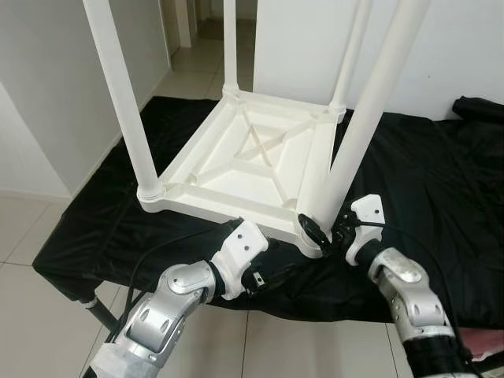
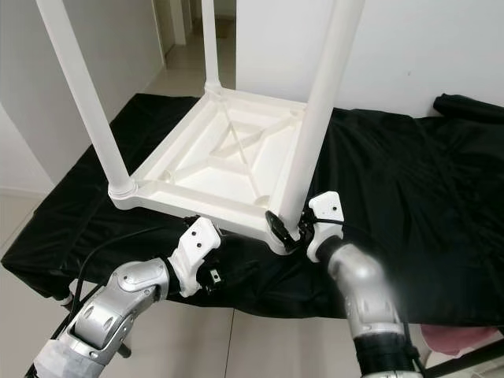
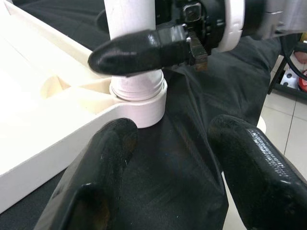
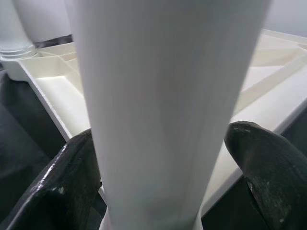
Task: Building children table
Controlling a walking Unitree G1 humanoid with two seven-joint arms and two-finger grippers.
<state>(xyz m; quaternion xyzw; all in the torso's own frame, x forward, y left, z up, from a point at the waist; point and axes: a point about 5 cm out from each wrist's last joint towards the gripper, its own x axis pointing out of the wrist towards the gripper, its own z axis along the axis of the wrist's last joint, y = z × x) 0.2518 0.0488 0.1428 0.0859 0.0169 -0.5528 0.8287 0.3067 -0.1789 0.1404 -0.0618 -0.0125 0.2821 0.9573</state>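
The right hand (image 1: 324,234) has its fingers spread around the base of the near leg (image 1: 364,126) — one black finger (image 4: 72,177) on each side of the white tube, just above its socket. Whether they press it, I cannot tell. The left hand (image 3: 168,177) is open, fingers (image 3: 96,182) spread and holding nothing, low over the black cloth (image 1: 425,173) just beside that same corner socket (image 3: 139,98). The table (image 1: 244,157) lies upside down on the cloth-covered desk, toward its front edge, with four white legs standing up from the corners. A dark bundle (image 1: 480,106) sits at the desk's far right corner.
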